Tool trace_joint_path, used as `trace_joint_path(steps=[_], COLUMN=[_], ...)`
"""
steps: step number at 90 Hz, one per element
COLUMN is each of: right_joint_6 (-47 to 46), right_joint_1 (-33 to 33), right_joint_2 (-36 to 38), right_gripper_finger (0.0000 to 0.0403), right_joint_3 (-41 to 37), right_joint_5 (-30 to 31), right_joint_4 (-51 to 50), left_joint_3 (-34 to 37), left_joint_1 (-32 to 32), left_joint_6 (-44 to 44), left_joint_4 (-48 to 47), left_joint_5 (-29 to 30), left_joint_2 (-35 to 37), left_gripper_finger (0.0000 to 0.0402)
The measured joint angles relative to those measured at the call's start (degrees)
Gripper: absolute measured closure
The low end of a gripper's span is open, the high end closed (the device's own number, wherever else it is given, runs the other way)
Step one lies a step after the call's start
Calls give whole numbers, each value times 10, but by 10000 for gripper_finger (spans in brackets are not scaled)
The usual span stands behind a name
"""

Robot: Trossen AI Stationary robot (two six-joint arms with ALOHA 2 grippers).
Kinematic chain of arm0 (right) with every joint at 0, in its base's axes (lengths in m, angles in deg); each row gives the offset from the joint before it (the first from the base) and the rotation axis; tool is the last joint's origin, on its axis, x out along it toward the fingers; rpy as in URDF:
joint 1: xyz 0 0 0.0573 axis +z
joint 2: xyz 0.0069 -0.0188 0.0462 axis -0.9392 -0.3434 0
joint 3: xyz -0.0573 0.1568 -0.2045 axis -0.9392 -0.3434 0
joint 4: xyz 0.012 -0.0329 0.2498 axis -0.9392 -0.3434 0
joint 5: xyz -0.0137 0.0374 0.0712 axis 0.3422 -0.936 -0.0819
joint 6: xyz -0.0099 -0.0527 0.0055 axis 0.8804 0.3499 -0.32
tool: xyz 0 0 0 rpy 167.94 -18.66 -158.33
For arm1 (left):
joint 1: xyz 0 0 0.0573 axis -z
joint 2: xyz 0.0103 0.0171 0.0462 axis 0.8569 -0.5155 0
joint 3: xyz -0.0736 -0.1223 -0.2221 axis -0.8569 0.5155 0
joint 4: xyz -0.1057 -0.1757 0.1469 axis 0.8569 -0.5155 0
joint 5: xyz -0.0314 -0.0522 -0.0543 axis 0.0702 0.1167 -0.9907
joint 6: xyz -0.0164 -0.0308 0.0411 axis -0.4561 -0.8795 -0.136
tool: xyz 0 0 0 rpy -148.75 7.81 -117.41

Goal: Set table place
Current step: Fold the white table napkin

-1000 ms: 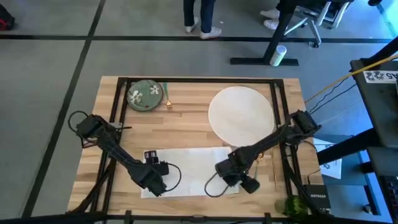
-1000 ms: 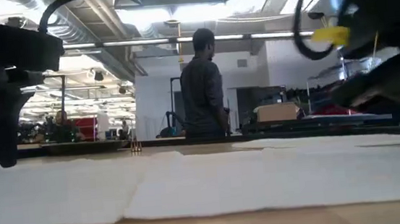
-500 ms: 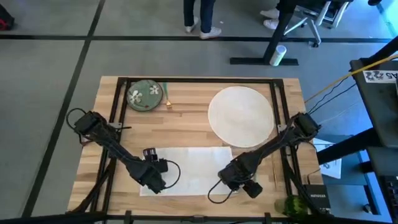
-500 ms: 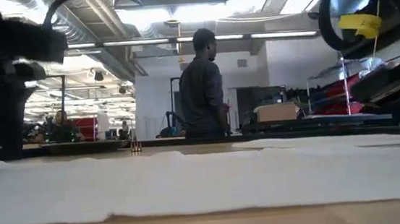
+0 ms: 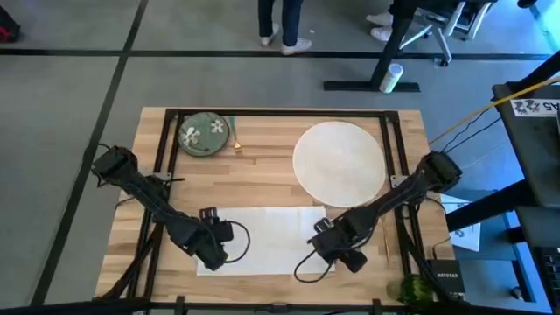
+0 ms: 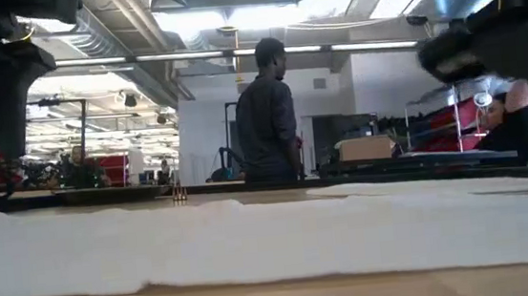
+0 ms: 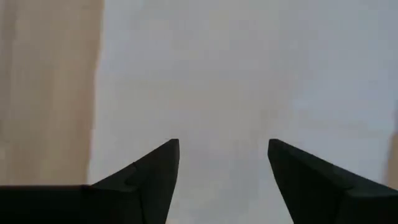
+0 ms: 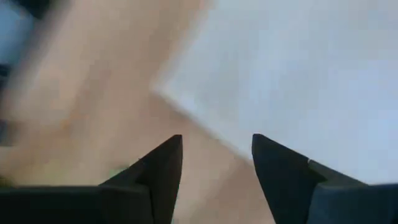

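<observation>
Napkin (image 5: 262,238) lay flat on the table (image 5: 262,175), lower middle of the high view, spread wide between the two arms. In the low view it filled the middle band (image 6: 272,238) with shallow wrinkles and a soft near edge.

Handling judgement: thin, limp cloth or paper, very light, no stiffness to speak of. It should drag and crease rather than slide as one piece. Best taken at a corner or along an edge, pinched low against the wood; a grab in the middle would only bunch it.

Left gripper (image 5: 216,251) hung over the napkin's lower left part in the high view. Its wrist view showed the fingers spread with white napkin (image 7: 249,81) beneath and between them, nothing pinched. I could not tell whether the tips touched the cloth.

Right gripper (image 5: 343,249) sat at the napkin's lower right end. Its wrist view showed the fingers parted over the napkin's corner (image 8: 298,81), bare wood beside it, nothing held.

Rest of the place setting, high view: round white placemat (image 5: 339,164) upper right of the table, just above the napkin's right end. Green flowered dish (image 5: 204,135) upper left. Gold cutlery piece (image 5: 236,140) just right of the dish. Green tumbler (image 5: 409,289) at the lower right edge, partly cut off.
</observation>
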Motion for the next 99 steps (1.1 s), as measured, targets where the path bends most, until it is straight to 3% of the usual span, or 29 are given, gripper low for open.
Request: trace_joint_path(steps=[7,21,38,59,99], right_joint_6=[0,-2,-13,-49,-95], right_joint_1=[0,0,-14,-43,-41], right_joint_2=[0,-4,-4,-4,-35], right_gripper_finger=[224,224,224,224,224], right_joint_3=[0,0,0,0,-1], right_joint_5=[71,121,115,81,84], right_joint_4=[0,13,42,80,82], left_joint_3=[0,0,0,1,1], left_joint_1=[-2,-2,-5,-34,-82], left_joint_6=[17,25,43,70,96], left_joint_4=[23,29,25,-39,-41], left_joint_5=[-19,-34,-41,-102,-109], left_joint_2=[-2,-2,-2,-13,-14], left_gripper_finger=[169,169,169,169,169])
